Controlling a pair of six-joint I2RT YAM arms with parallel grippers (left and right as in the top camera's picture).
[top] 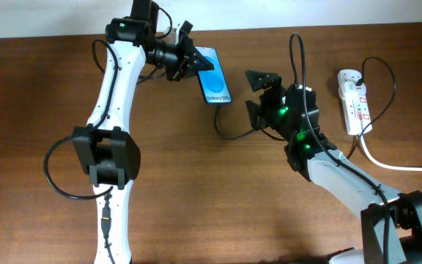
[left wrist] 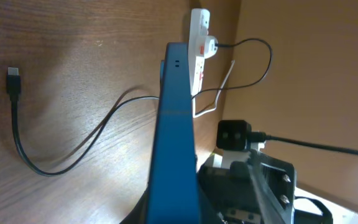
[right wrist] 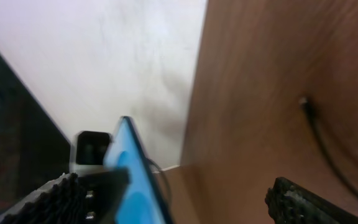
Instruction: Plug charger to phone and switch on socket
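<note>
The phone [top: 214, 79], blue screen lit, is at the back of the table with its far end in my left gripper [top: 187, 61], which is shut on it. In the left wrist view the phone [left wrist: 176, 124] shows edge-on. The charger, a thin black cable [top: 234, 134], lies on the wood, and its small plug [left wrist: 12, 81] rests free near the phone's lower end. My right gripper [top: 258, 95] is open and empty, just right of the phone and above the cable. In the right wrist view I see the phone [right wrist: 135, 171] and cable [right wrist: 321, 146]. The socket [top: 354, 103] lies at far right.
A white adapter [top: 348, 75] is plugged into the strip's far end, with the black cable looping from it. A thick white cord [top: 398, 166] runs from the strip off the right edge. The wall stands just behind the phone.
</note>
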